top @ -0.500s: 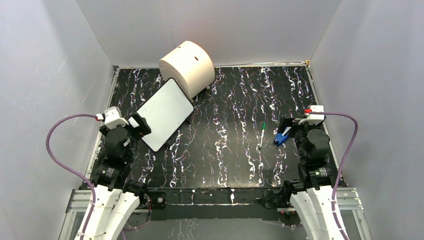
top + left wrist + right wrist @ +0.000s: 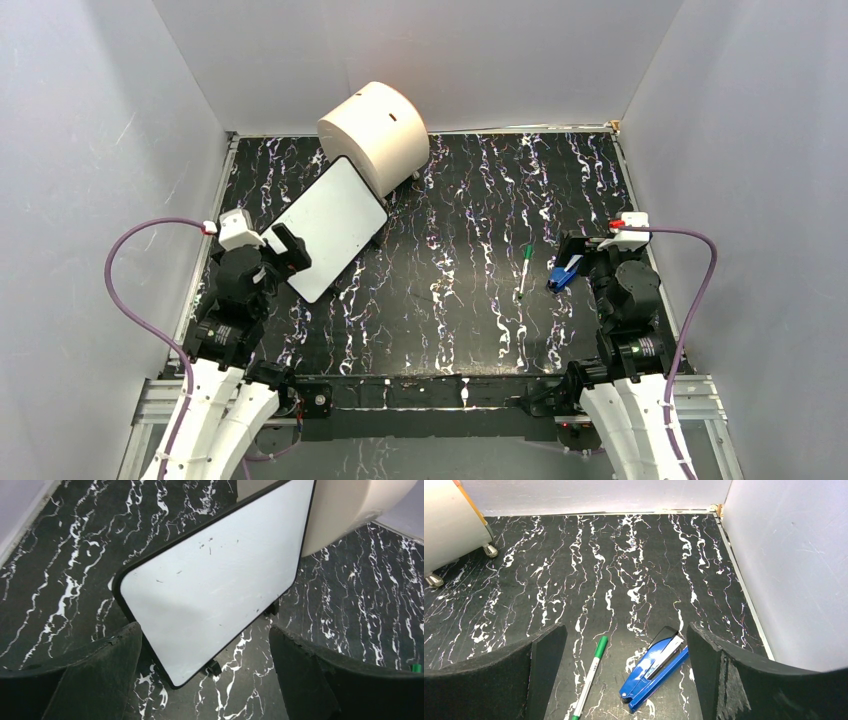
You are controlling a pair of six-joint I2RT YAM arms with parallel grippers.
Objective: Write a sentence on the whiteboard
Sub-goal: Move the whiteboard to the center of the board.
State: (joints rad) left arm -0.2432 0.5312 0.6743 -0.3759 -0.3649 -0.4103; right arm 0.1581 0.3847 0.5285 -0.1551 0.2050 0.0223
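Whiteboard [image 2: 332,225] is set at ten o'clock, just beside a cream cylinder [image 2: 375,130]. The left gripper [image 2: 280,246] is spread wide over its near corner, nothing gripped; the right gripper [image 2: 624,630] is spread wide, empty, above a pen [image 2: 591,672] and stapler [image 2: 654,667].

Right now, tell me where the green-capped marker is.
In the top view the marker lies on the right half of the table, just left of the blue stapler and apart from it.
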